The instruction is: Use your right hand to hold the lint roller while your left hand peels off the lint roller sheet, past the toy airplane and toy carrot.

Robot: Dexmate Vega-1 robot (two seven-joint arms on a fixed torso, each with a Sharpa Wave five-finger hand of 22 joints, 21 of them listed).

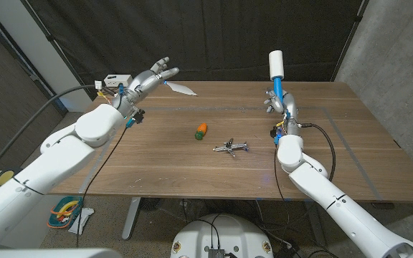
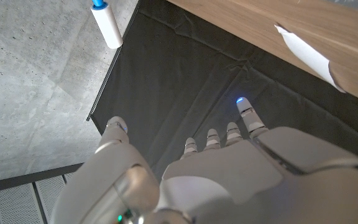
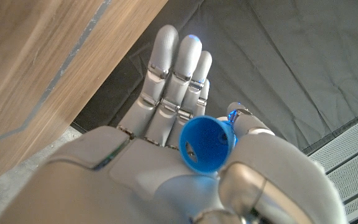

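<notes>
Lint roller [image 1: 277, 74] with a blue plastic handle and a white paper drum stands upright in the right hand [image 1: 281, 106] at the table's far right, drum uppermost. In the right wrist view the fingers [image 3: 176, 81] are nearly straight, and thumb and palm hold the handle, whose hollow blue end pokes out at the heel of the hand; that grip keeps the drum free and reachable from the side.

The left hand [image 1: 151, 77] is raised over the far left of the wooden table [image 1: 156, 172], fingers spread and holding nothing. Just beyond its fingertips lies a white peeled sheet [image 1: 181, 87], flat on the wood near the back edge; I cannot tell whether a fingertip touches it. The left wrist view shows the same sheet [image 2: 306, 56] on the tabletop and the roller well off across the room.

Between the two hands, near the table's middle, sit the small orange toy carrot with a green top [image 1: 201, 130] and the grey toy airplane [image 1: 231, 147], close together and untouched. The sheet lies well apart from the roller, on the other side of both toys, so the peel looks done and the sheet let go.
</notes>
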